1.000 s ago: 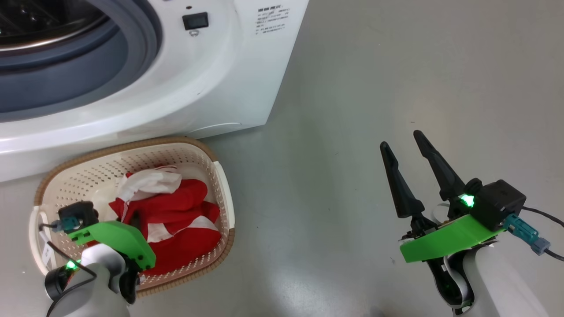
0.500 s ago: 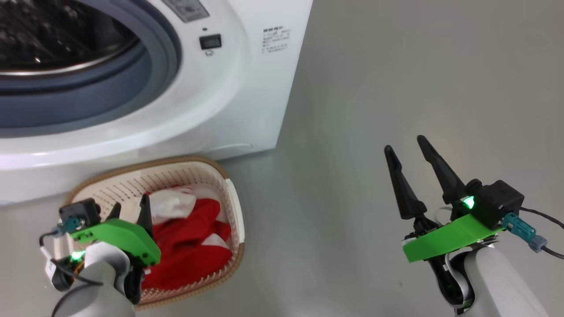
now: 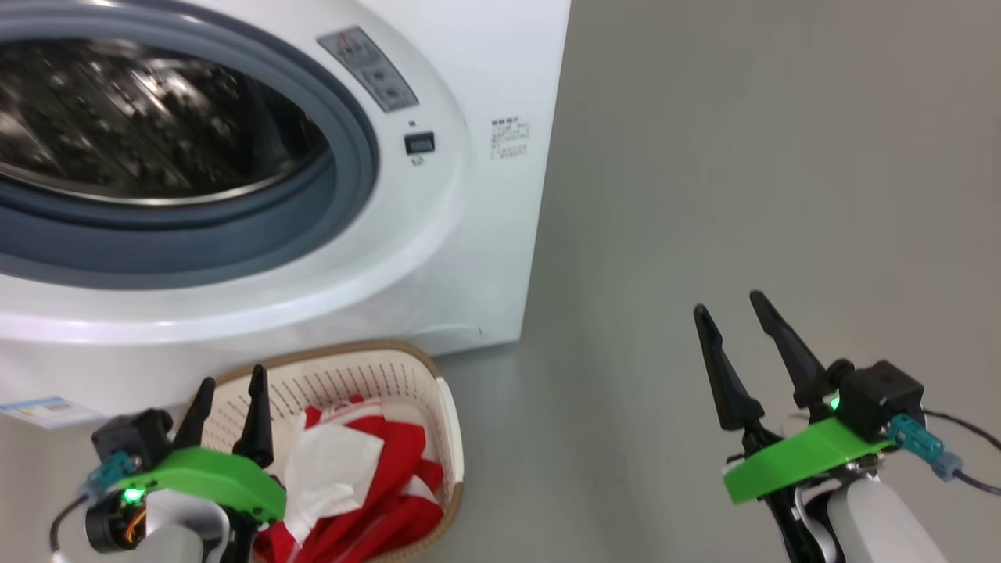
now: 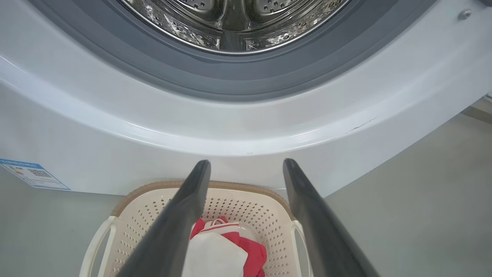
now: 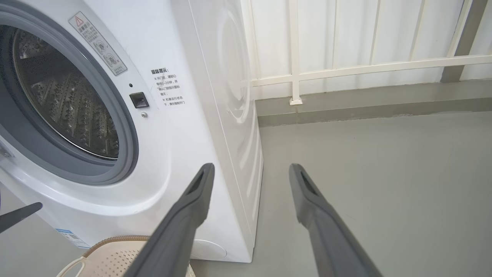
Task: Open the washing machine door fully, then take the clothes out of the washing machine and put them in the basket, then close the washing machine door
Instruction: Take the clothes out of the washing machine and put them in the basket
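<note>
The washing machine stands with its mouth uncovered, showing the grey gasket and the steel drum; no clothes show inside. The washing machine door is out of view. The cream basket sits on the floor against the machine's front, with the red and white clothes lying in it. My left gripper hangs open above the basket's left part, fingers pointing at the machine, with nothing between them. My right gripper is open and empty over bare floor to the right.
Grey floor stretches to the right of the machine. A white railing and wall with a low kerb run behind it. A small blue label sits low on the machine's front.
The head camera has tilted up towards the drum. My left gripper has opened and lifted out of the basket, leaving the clothes there. The right gripper has risen a little.
</note>
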